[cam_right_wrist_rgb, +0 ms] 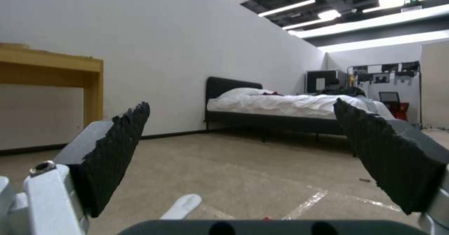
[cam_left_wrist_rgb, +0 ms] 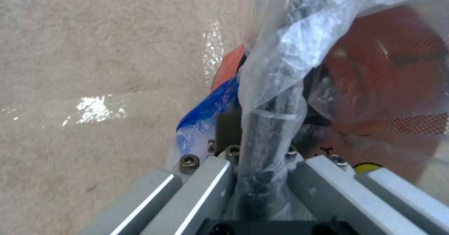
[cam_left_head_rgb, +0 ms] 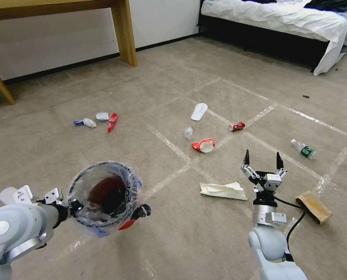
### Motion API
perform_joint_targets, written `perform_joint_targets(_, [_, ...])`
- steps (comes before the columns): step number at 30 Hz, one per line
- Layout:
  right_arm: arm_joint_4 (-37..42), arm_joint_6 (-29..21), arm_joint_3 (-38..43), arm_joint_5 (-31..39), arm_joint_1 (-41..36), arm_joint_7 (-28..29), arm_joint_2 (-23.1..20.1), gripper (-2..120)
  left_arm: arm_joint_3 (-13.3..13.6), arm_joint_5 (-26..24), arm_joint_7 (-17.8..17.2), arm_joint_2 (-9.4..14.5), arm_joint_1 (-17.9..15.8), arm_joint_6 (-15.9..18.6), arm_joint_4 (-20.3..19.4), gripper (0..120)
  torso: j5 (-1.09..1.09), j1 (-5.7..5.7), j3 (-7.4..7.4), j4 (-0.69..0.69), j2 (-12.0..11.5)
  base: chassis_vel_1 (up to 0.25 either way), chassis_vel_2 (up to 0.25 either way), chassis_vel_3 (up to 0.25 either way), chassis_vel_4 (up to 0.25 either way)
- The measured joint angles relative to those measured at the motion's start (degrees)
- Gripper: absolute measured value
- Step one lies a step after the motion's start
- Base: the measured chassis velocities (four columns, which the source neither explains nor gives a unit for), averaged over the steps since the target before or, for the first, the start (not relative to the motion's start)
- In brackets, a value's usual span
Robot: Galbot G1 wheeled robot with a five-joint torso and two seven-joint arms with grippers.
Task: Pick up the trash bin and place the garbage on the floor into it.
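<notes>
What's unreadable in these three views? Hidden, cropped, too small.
- Bottom of the small round red plastic-lined trash bin: dark in head view; in left wrist view the crinkly bag covers it.
- Left pincer: its fingers are hidden by the bin rim and bag.
- Small litter by the crushed red-and-white paper cup: too small to identify.
- Wooden table: cropped by the top edge.
- Right pincer is open, empty.

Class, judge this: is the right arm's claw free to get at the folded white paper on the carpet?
Probably yes. The right claw is open and empty above bare carpet, and the folded white paper lies just to its left with nothing between.
</notes>
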Motion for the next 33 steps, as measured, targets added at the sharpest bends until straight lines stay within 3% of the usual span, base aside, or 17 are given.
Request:
perform_joint_targets(16, [0.2, 1.1, -0.2, -0.4, 0.0, 0.0, -0.1, 100, 0.5, 1.6, 0.6, -0.8, 0.0, 0.0, 0.3, 0, 0.0, 0.0, 0.01, 0.0, 0.0, -0.108, 0.102, 0.094, -0.101])
perform_joint_targets(33, [0.5, 1.7, 0.3, -0.4, -0.1, -0.1, -0.5, 100, 0.7, 3.5, 1.1, -1.4, 0.8, -0.1, 0.0, 0, 0.01, 0.0, 0.0, 0.0, 0.0, -0.04, -0.047, -0.043, -0.043])
